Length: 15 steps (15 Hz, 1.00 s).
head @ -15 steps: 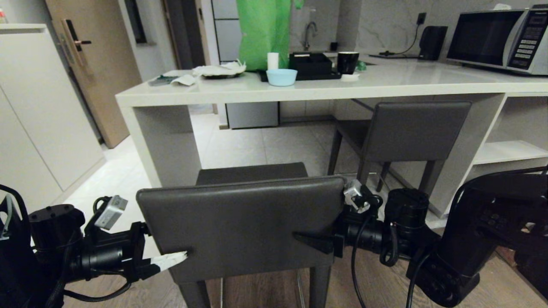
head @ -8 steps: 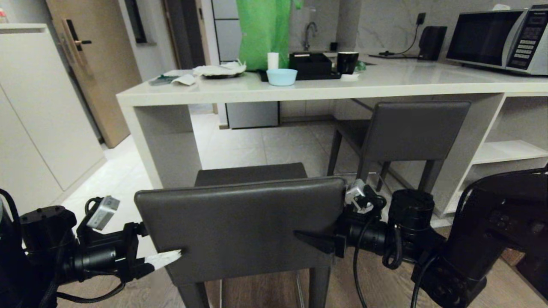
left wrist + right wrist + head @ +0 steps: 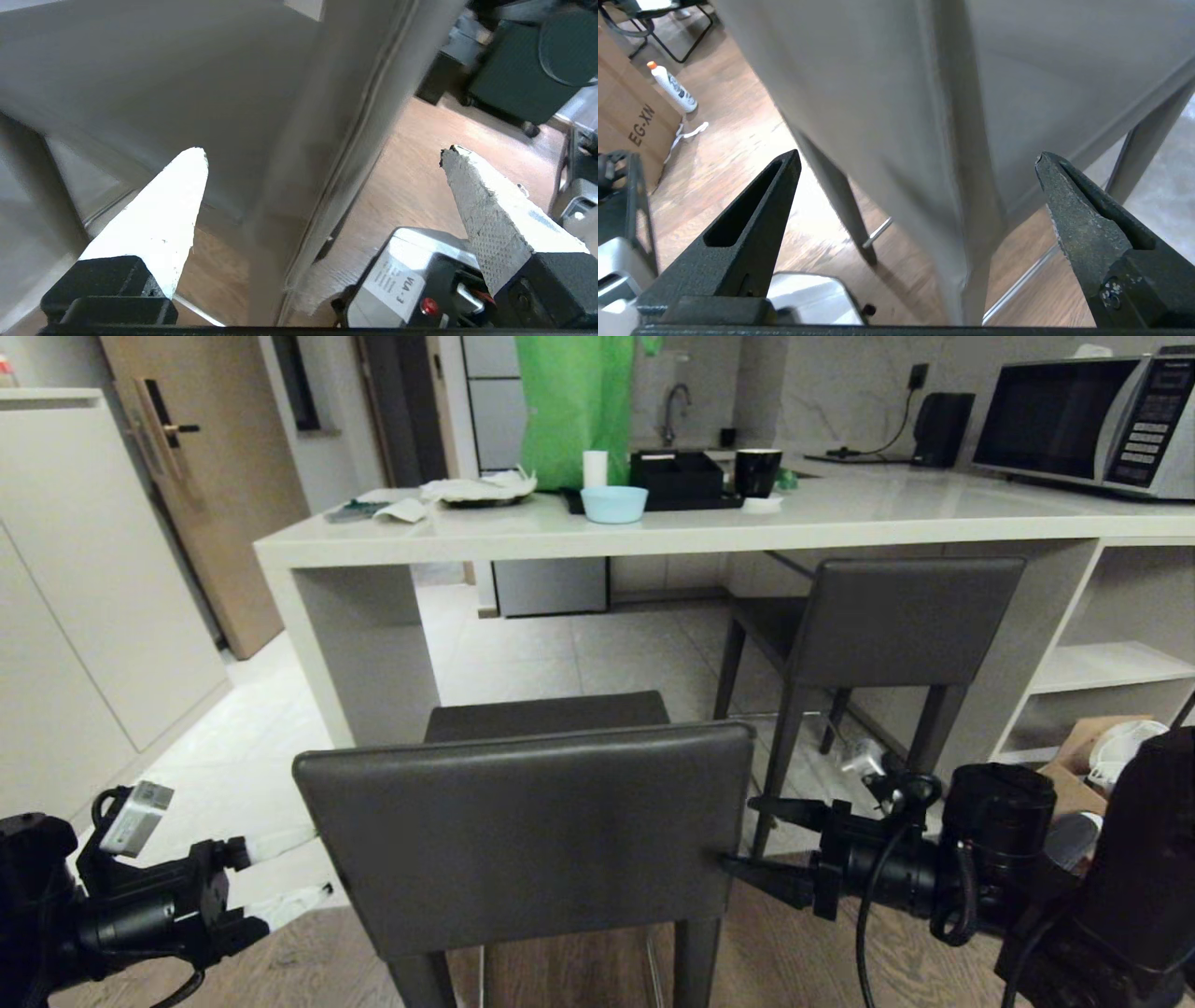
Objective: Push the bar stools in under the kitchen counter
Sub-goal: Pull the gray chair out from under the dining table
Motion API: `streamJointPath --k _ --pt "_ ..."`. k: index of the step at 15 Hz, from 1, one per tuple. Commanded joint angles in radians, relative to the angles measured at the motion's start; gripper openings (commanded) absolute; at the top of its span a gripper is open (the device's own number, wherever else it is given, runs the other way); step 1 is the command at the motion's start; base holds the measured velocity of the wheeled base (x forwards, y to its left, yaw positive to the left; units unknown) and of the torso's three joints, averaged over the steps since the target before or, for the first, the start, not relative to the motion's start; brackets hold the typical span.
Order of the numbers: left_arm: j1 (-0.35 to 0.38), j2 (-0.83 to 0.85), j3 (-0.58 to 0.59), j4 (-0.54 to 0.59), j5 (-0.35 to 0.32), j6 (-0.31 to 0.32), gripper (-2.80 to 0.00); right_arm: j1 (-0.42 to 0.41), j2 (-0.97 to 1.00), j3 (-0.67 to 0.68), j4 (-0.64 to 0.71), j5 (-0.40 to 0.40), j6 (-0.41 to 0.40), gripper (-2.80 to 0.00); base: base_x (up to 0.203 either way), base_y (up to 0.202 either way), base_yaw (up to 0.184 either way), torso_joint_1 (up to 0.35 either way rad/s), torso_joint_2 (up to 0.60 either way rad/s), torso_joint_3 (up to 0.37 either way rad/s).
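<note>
Both sets of jaws stand wide open and hold nothing. The right gripper [image 3: 761, 845] points level at the right edge of the near bar stool [image 3: 527, 835]; in its wrist view the backrest's vertical edge [image 3: 957, 154] lies between the two black fingers [image 3: 752, 224], just ahead of their tips, and whether a tip touches the leather I cannot tell. The left gripper [image 3: 294, 868] sits low at the stool's left side, its white fingers [image 3: 163, 214] just short of the backrest; in its wrist view that backrest's side edge [image 3: 327, 135] lies ahead, between the tips.

The near stool stands on the wood floor with its back toward the robot and its seat short of the surface, not yet under it. The second bar stool [image 3: 896, 621] stands farther off to the right, its seat already tucked under the kitchen counter [image 3: 840, 527], beside the open shelves [image 3: 1106, 667]. On the surface rest a pale blue bowl [image 3: 613, 504] and a microwave [image 3: 1088, 420].
</note>
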Motion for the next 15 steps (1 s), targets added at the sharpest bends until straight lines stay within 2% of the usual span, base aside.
streamJointPath --k 1,3,5,6,8,9,10,11,14,15 --pt "0.049 -0.028 0.037 -0.009 -0.007 0.031 0.0 -0.006 -0.088 0.06 -0.008 0.001 0.001 0.0 0.0 0.0 0.0 0.0 0.0 0.0" --pt "0.113 -0.059 0.057 -0.009 0.011 0.054 0.0 -0.008 -0.189 0.14 -0.008 -0.007 0.0 0.0 0.0 0.0 0.0 0.0 0.0 0.0" --pt "0.199 -0.102 0.096 -0.009 0.059 0.057 0.0 -0.039 -0.286 0.224 -0.008 -0.055 -0.003 0.0 0.0 0.0 0.0 0.0 0.0 0.0" --pt "0.247 -0.135 0.114 -0.009 0.075 0.052 0.0 -0.053 -0.33 0.248 -0.008 -0.132 -0.007 0.0 0.0 0.0 0.0 0.0 0.0 0.0" --pt "0.348 -0.195 0.153 -0.009 0.086 0.042 0.0 -0.063 -0.417 0.28 -0.008 -0.355 -0.012 0.0 0.0 0.0 0.0 0.0 0.0 0.0" --pt "0.375 -0.224 0.169 -0.009 0.104 0.043 0.0 -0.065 -0.463 0.292 -0.008 -0.449 -0.014 0.0 0.0 0.0 0.0 0.0 0.0 0.0" --pt "0.379 -0.246 0.174 -0.009 0.183 0.042 0.0 -0.066 -0.504 0.301 -0.008 -0.548 -0.018 0.0 0.0 0.0 0.0 0.0 0.0 0.0" --pt "0.368 -0.265 0.175 -0.009 0.302 0.04 0.0 -0.067 -0.53 0.306 -0.008 -0.649 -0.037 0.0 0.0 0.0 0.0 0.0 0.0 0.0" --pt "0.218 -0.323 0.169 -0.009 0.732 0.02 0.0 -0.069 -0.605 0.298 0.018 -0.986 -0.182 0.0 0.0 0.0 0.0 0.0 0.0 0.0" --pt "0.156 -0.335 0.161 -0.009 0.897 0.013 0.0 -0.084 -0.641 0.277 0.044 -1.04 -0.209 0.0 0.0 0.0 0.0 0.0 0.0 0.0"
